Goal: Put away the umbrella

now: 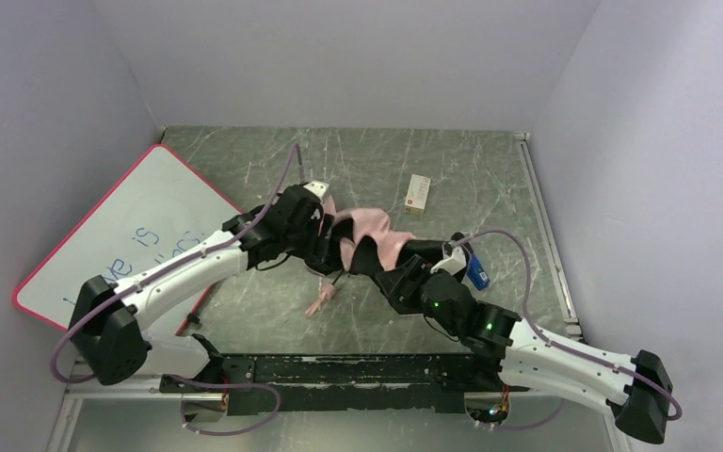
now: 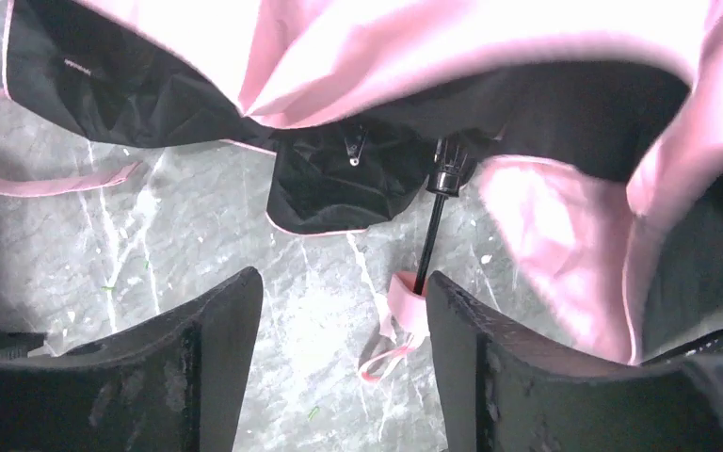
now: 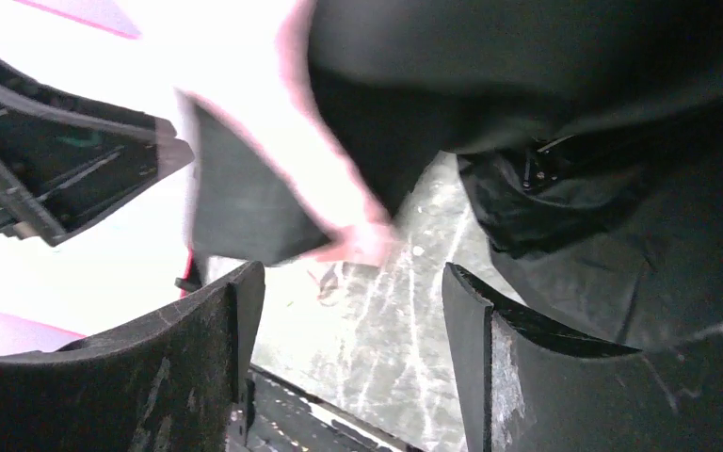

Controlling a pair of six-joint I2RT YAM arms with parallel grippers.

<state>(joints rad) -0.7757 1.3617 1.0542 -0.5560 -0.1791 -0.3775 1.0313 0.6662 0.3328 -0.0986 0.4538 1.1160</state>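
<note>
The umbrella [image 1: 373,233] lies half collapsed in the middle of the table, pale pink outside and black inside. Its stubby pink handle [image 1: 321,299] with the strap points toward the near edge. My left gripper [image 1: 326,232] is open at the umbrella's left side. In the left wrist view the fabric [image 2: 405,66] hangs above the open fingers, and the black shaft runs down to the handle [image 2: 407,303] beside the right finger [image 2: 490,367]. My right gripper [image 1: 393,273] is open at the umbrella's near right side. The right wrist view shows black fabric [image 3: 565,141] just beyond the empty jaws.
A pink-framed whiteboard [image 1: 122,235] with blue writing leans at the left wall. A small white box [image 1: 418,193] lies behind the umbrella. A blue object [image 1: 476,273] sits by the right arm. The table's black front rail [image 1: 339,372] runs along the near edge.
</note>
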